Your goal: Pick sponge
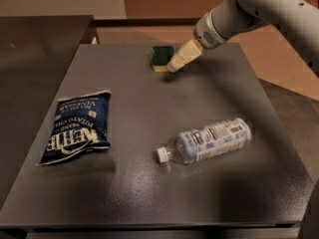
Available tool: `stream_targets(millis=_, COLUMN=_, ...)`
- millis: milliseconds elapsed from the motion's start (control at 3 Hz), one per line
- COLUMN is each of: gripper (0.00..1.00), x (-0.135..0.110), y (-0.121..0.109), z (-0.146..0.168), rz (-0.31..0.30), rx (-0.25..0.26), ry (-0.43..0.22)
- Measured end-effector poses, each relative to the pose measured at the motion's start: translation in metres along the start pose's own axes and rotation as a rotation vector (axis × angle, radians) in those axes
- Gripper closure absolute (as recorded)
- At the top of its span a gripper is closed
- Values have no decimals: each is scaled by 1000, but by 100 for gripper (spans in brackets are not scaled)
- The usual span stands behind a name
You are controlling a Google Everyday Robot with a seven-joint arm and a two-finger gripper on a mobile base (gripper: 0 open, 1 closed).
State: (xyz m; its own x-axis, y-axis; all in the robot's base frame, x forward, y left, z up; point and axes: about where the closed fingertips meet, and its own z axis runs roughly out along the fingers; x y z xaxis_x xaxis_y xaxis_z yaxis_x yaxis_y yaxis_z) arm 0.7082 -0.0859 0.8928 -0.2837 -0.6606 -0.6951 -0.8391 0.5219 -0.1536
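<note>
- Camera view: the sponge (pixel 160 57) lies flat near the far edge of the table (pixel 124 93).
- The gripper (pixel 175 64) hangs at its right edge; I cannot tell how far the jaws are open, and they hold nothing.
- Best centre over the sponge, then descend squarely.

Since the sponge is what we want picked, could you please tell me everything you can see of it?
The sponge is a small rectangular block: dark green scouring top, pale yellow foam base showing along its near edge. It lies flat, green side up, near the far edge of the dark table. The cream gripper sits at its right edge, partly covering it; whether they touch cannot be told.
</note>
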Motion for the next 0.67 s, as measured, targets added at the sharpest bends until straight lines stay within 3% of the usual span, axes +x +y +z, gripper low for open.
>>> stream_targets(millis=667, gripper=0, x=-3, y=13, z=43, rz=11, rx=-71, ry=-8)
